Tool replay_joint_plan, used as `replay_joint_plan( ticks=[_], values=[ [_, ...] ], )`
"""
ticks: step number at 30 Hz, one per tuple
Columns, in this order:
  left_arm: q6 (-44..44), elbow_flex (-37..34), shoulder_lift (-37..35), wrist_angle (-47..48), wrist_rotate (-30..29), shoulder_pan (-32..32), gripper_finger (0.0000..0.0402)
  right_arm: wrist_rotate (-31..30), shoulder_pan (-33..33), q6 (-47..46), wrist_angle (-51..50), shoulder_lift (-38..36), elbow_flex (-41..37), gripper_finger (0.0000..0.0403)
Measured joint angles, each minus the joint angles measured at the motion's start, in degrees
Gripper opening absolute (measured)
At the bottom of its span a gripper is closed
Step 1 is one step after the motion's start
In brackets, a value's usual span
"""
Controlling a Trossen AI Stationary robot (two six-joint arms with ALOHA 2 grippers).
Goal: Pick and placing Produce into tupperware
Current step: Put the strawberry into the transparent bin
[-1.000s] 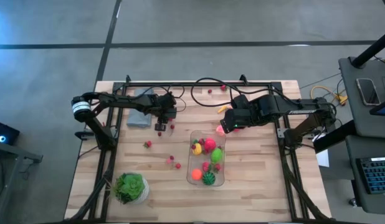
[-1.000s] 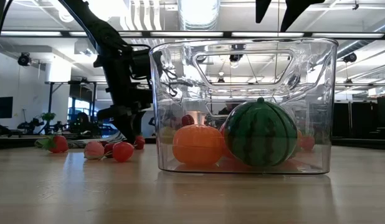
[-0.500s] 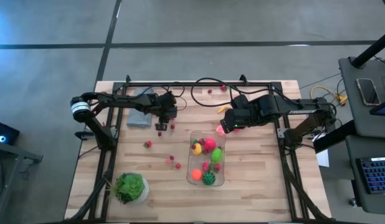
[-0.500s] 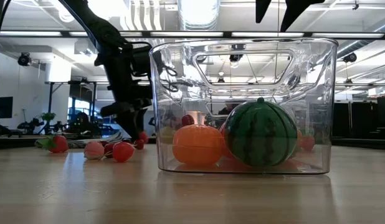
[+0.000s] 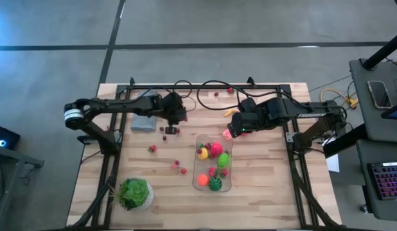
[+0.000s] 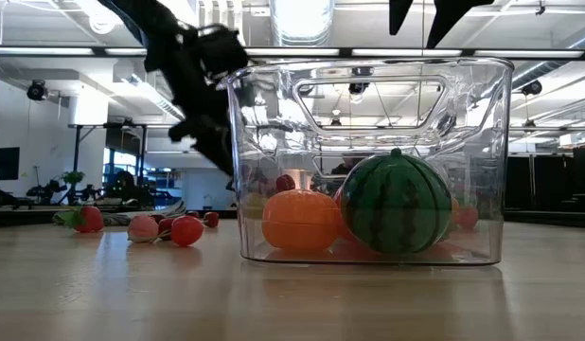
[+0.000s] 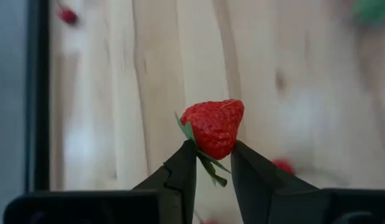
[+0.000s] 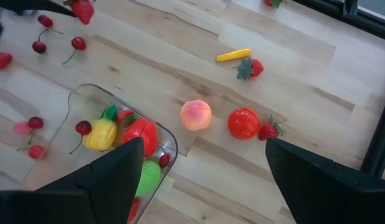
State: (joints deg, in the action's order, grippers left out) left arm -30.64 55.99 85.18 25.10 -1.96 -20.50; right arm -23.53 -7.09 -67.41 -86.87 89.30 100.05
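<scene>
1. Step in hand, as I read it: the pick looked done and the carry was next. The left pincer (image 7: 212,163) was closed on a strawberry (image 7: 212,127), fingertips pinching its lower part near the green leaves, berry clear of the worktop (image 5: 263,179).
2. From above, the left pincer (image 5: 173,119) sat over the far-left part of the worktop, just right of the grey-blue cloth (image 5: 144,119).
3. The tupperware (image 5: 213,163) stood near-centre, to the right of and nearer than the left pincer, already holding a striped green ball (image 6: 397,204), an orange piece (image 6: 302,220) and other red, yellow and green pieces.
4. Next move, my call: carry the strawberry right and toward the near side, stay above the container's rim, and release over a free spot inside.
5. The right pincer (image 8: 199,163) was spread wide and empty, hanging just beyond the tupperware's far edge, above a peach (image 8: 195,115) and a red tomato-like piece (image 8: 243,122).
6. Clearance: the right arm crowded the far-right corner of the container, so approaching from the left side looked safer.
7. Loose cherries (image 5: 179,167) lay on the worktop between the left pincer and the tupperware; a high carry would clear them.
8. A potted plant (image 5: 134,194) sat at the near left, well away from that path.
</scene>
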Motion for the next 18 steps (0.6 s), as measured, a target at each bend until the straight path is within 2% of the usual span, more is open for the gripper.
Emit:
replay_joint_plan(
  ticks=[5,9,14,18],
  values=[
    [6.13,3.97,-3.70,-0.45,3.29,5.69,0.0077,0.00,0.00,-1.21,-3.12,0.00,0.00,0.0327],
    [7.29,6.60,-4.22,-0.87,3.83,12.11,0.0082,0.00,0.00,-0.66,-3.12,-0.39,0.00,0.0327],
    [10.24,7.81,-1.46,-4.05,3.85,18.99,0.0083,0.00,0.00,-0.39,-3.17,-1.19,0.00,0.0327],
    [15.42,8.40,2.10,-6.94,3.13,21.70,0.0084,-0.03,0.00,0.37,-3.17,-2.26,0.00,0.0327]
  ],
)
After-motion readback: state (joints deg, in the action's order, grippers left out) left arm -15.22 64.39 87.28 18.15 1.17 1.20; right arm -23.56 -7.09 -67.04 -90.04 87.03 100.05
